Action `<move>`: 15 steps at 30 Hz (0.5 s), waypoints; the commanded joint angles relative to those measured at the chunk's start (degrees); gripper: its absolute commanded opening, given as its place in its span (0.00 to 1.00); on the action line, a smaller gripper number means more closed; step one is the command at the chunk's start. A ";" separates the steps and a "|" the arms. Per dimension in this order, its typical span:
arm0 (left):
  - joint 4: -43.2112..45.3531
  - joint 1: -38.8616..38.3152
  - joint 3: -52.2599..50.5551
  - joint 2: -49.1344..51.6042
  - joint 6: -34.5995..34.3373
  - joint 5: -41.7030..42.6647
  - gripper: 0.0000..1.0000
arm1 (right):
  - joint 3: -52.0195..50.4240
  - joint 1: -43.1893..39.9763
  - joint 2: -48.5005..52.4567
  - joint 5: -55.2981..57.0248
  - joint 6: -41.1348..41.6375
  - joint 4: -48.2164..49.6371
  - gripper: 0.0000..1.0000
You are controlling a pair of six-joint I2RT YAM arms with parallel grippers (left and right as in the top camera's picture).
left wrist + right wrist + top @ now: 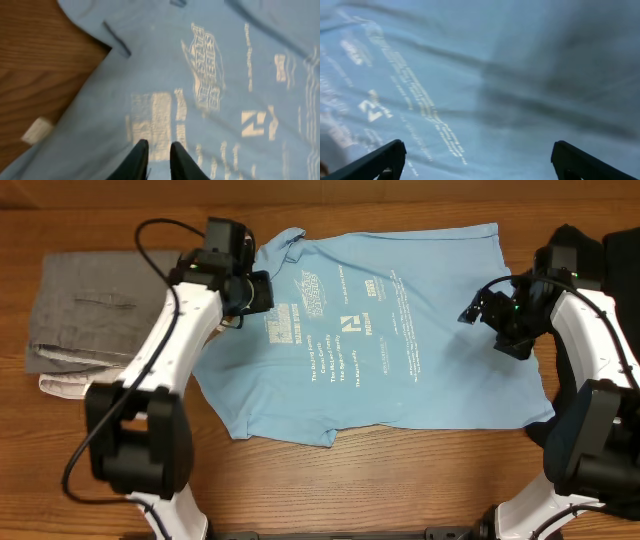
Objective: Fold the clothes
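Overhead view shows the light blue T-shirt [400, 360] spread open across the middle of the wooden worktop [400, 485], white logos and text facing up, a few creases along its near edge. The left hand [266, 292] hovers over the shirt's far left part, by the block-shaped logos. In the left wrist view its fingers [140, 161] are clenched almost tight, with only a slit between them, apparently pinching no cloth, though the tips are blurred. The right hand [472, 313] hangs above the shirt's right part, its fingers [375, 161] released and spread wide, grasping nothing. A folded grey garment [90, 315] lies at the worktop's left end, apart from the shirt.
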 commanded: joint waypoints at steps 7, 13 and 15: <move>14.21 -2.32 1.95 8.90 0.87 -1.44 0.30 | 0.98 3.65 0.02 -5.90 0.24 4.09 1.00; 19.91 -2.21 1.95 12.81 2.10 -7.74 0.40 | 0.98 3.72 0.02 -5.70 0.24 4.20 1.00; 21.51 -1.70 1.95 13.44 1.70 -7.69 0.42 | 0.98 3.72 0.02 -5.70 0.24 4.20 1.00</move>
